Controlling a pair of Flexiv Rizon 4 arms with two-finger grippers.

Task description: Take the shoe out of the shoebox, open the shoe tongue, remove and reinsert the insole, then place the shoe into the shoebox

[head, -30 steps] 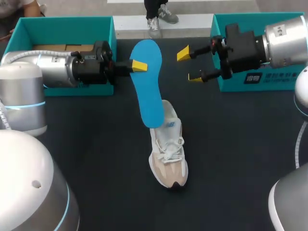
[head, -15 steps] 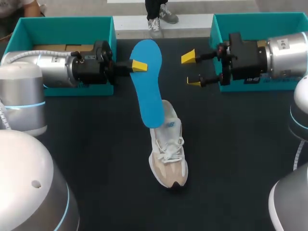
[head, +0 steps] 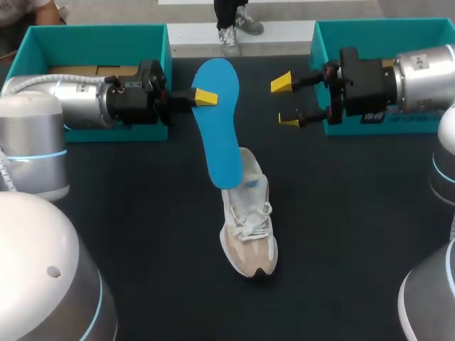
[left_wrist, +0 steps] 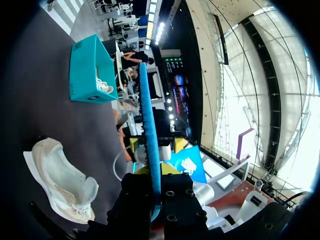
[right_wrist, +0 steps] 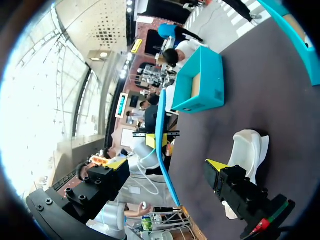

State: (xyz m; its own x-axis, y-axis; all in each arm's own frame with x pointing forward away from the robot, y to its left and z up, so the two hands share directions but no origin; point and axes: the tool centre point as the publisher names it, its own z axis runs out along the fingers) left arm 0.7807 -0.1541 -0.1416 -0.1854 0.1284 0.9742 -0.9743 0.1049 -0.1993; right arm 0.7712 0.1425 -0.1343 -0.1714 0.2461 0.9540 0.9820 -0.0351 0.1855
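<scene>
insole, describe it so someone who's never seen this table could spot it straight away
On the dark table, look between the left shoebox and the right shoebox, both teal. There the left gripper pinches the insole, a long flat piece reaching down to the heel of the pale shoe. It alone is bright blue.

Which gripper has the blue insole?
The left gripper, shut on the flat blue foam insole; the right gripper is open, empty, apart from it.

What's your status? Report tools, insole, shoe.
Left tool shut on blue insole, held over heel end of shoe. Right tool open, empty, apart from insole. Shoe upright on table; nothing in the way.
</scene>
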